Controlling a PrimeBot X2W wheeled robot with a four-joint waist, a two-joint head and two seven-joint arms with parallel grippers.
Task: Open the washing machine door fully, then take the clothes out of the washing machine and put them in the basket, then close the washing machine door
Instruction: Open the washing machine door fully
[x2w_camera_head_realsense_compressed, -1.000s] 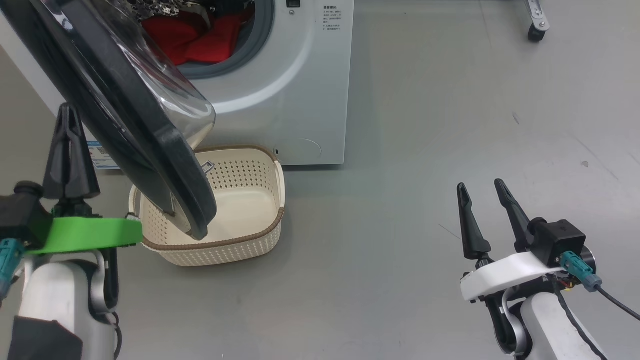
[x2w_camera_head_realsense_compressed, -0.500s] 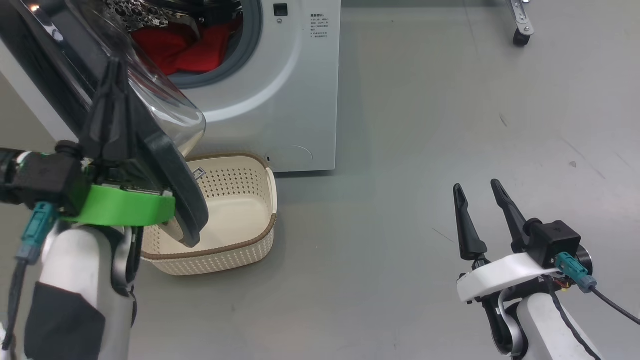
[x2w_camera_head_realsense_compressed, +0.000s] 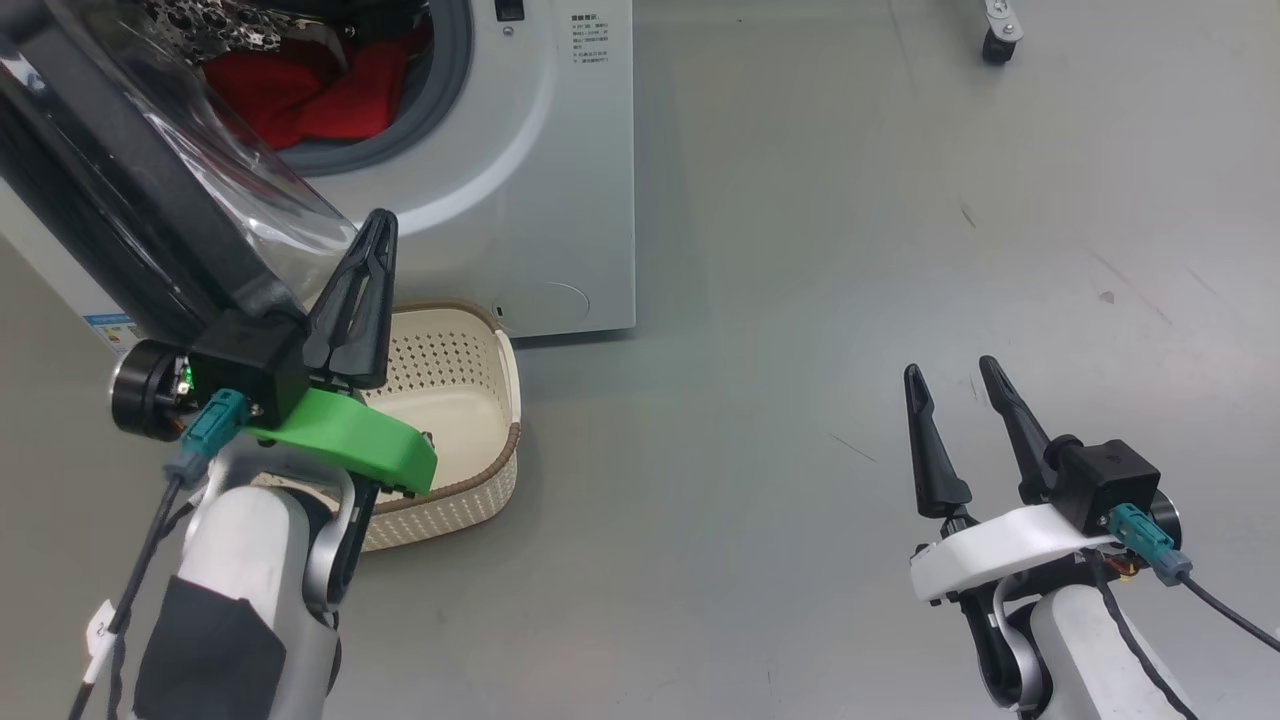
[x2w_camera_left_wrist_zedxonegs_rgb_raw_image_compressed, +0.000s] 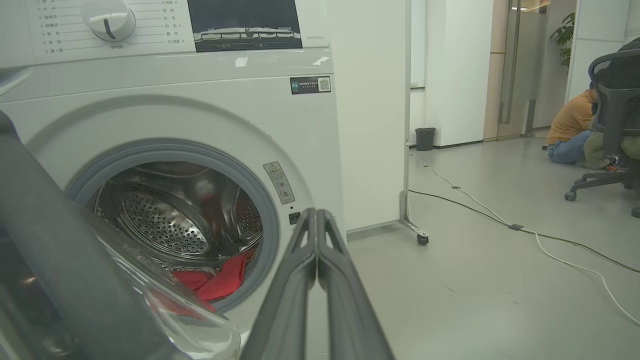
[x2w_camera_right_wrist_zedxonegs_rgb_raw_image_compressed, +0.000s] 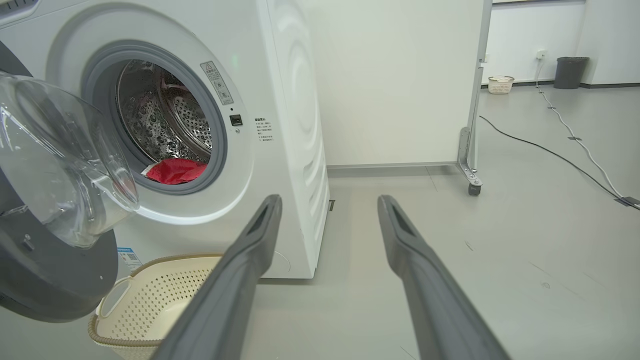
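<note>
The first step is being worked on, and it is being judged only partly done. The washing machine door (x2w_camera_head_realsense_compressed: 110, 220) is being shown swung out from the washing machine (x2w_camera_head_realsense_compressed: 560, 200), with its glass bowl turned towards the drum mouth and its lower rim overhanging the basket (x2w_camera_head_realsense_compressed: 450, 500). Whether it is at full swing cannot be told, though more travel is being judged likely.

The left gripper (x2w_camera_head_realsense_compressed: 378, 225) is being carried with its fingers clenched together on nothing, just beside the door's lower edge on the glass side. Whether contact is being made cannot be told. The right gripper (x2w_camera_head_realsense_compressed: 950, 370) is being held well apart over the bare floor, its fingers spread and empty.

The clothes (x2w_camera_head_realsense_compressed: 300, 100) are being left in the drum as a red heap at the bottom of the mouth. No red is being shown in the visible part of the basket, which is being kept on the floor close against the machine's front. Unloading and closing are being judged as not yet begun.
</note>
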